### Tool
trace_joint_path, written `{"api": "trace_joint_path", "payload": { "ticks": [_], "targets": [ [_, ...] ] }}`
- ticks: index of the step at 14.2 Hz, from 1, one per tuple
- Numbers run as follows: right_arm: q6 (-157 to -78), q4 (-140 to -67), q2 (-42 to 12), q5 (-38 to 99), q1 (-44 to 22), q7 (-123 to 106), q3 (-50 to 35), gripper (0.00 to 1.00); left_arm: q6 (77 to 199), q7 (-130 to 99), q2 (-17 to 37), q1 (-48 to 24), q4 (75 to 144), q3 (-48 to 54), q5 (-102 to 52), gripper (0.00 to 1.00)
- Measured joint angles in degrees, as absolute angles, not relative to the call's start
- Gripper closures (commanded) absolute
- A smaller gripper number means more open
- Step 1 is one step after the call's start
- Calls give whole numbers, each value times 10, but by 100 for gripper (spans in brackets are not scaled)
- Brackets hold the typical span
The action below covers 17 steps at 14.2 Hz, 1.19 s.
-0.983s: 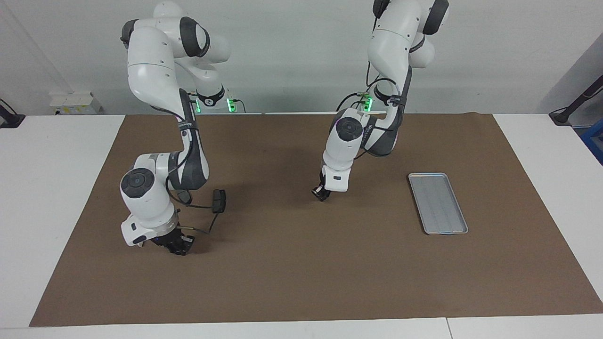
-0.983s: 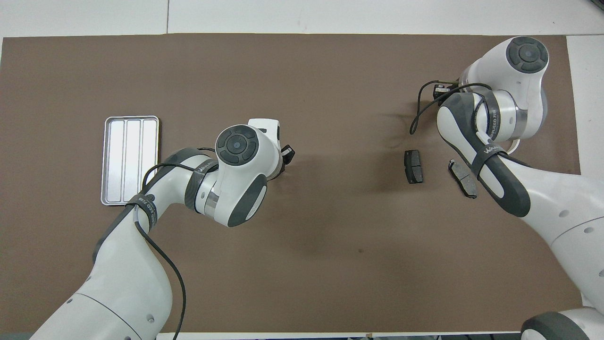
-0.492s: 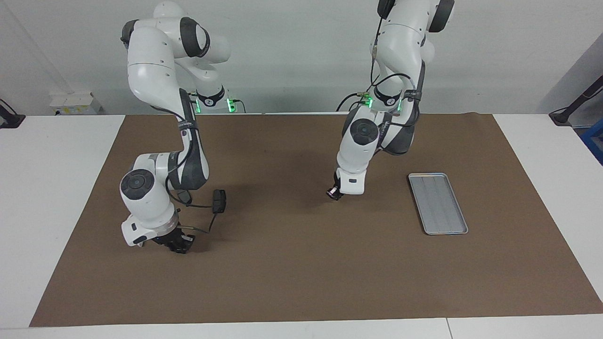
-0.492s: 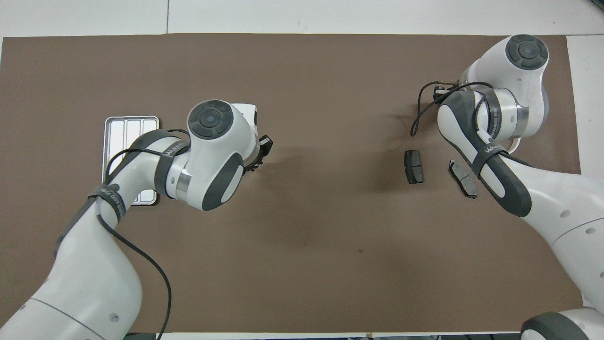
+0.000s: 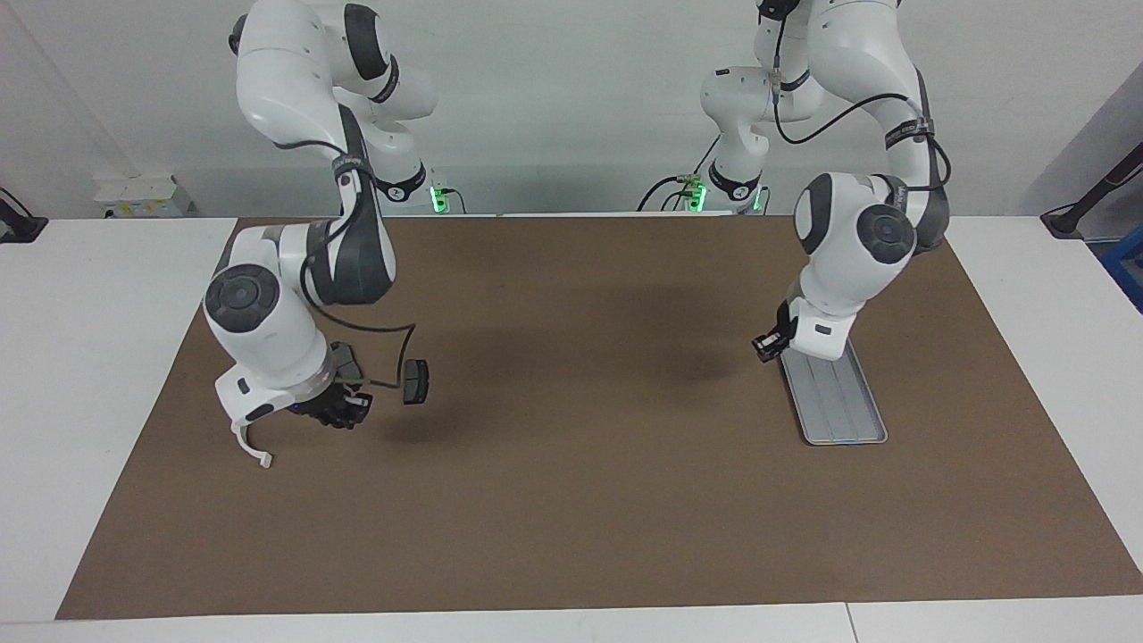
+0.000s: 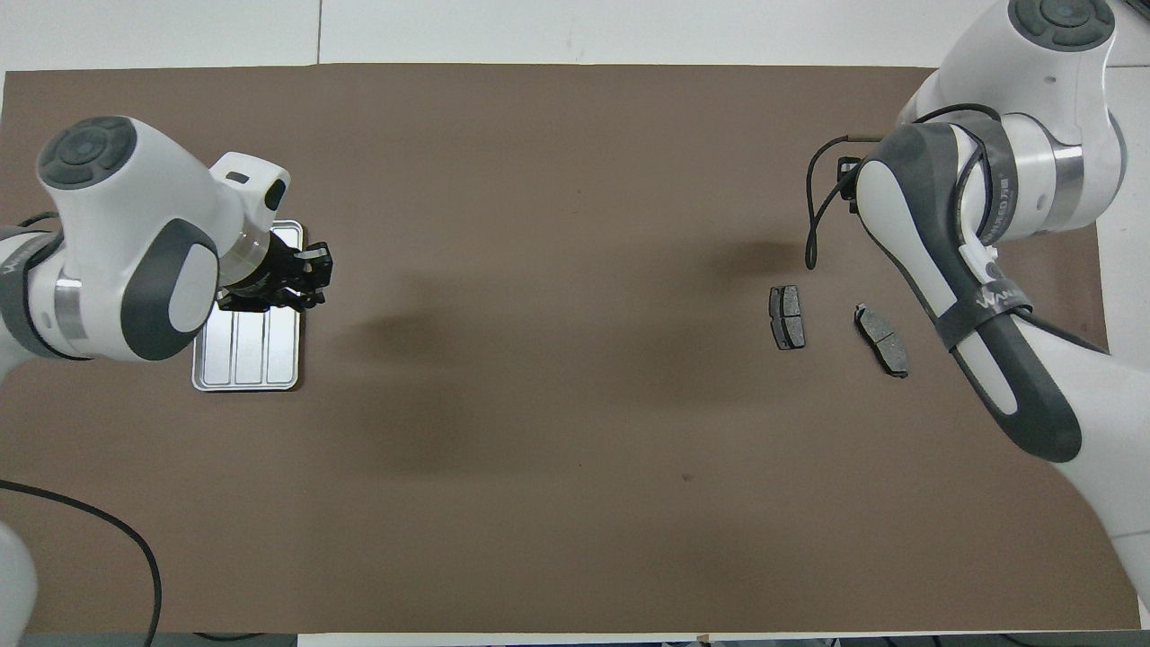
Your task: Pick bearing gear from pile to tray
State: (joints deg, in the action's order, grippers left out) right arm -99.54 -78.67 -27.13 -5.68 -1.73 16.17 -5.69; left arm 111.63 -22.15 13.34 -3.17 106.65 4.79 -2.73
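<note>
The flat rectangular silver metal tray (image 6: 244, 359) looks smooth and shiny. The two dark grey brake pads (image 6: 787, 316) seem matt, perhaps slightly rough. The brown mat (image 5: 571, 500) is matt.

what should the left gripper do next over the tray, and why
Probably shift the shut left gripper sideways to the middle of the flat silver metal tray: it hangs over the tray's rim. The right gripper hangs by the two dark grey brake pads.

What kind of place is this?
Probably a robotics lab: two white arms fixed at a table covered by a brown mat, with a metal tray and brake pads laid out.
</note>
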Motion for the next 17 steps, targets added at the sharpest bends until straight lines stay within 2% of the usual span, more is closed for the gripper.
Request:
{"api": "trace_joint_path", "payload": {
  "ticks": [3, 5, 10, 14, 17],
  "targets": [
    [-904, -756, -229, -47, -47, 286, -115, 100, 1141, -83, 131, 20, 1104, 48, -27, 100],
    [-894, -738, -225, -38, -94, 421, -138, 100, 1163, -26, 125, 39, 1134, 48, -27, 100],
    [-987, -747, -257, -19, -227, 691, -142, 100, 1199, 19, 114, 52, 1187, 48, -1, 100],
    [-1105, -813, -294, -27, -253, 740, -141, 100, 1223, 22, 111, 52, 1212, 49, 1, 100],
    [-1185, -828, -352, -65, -267, 772, -139, 100, 1241, 22, 111, 52, 1223, 49, 1, 100]
  ]
}}
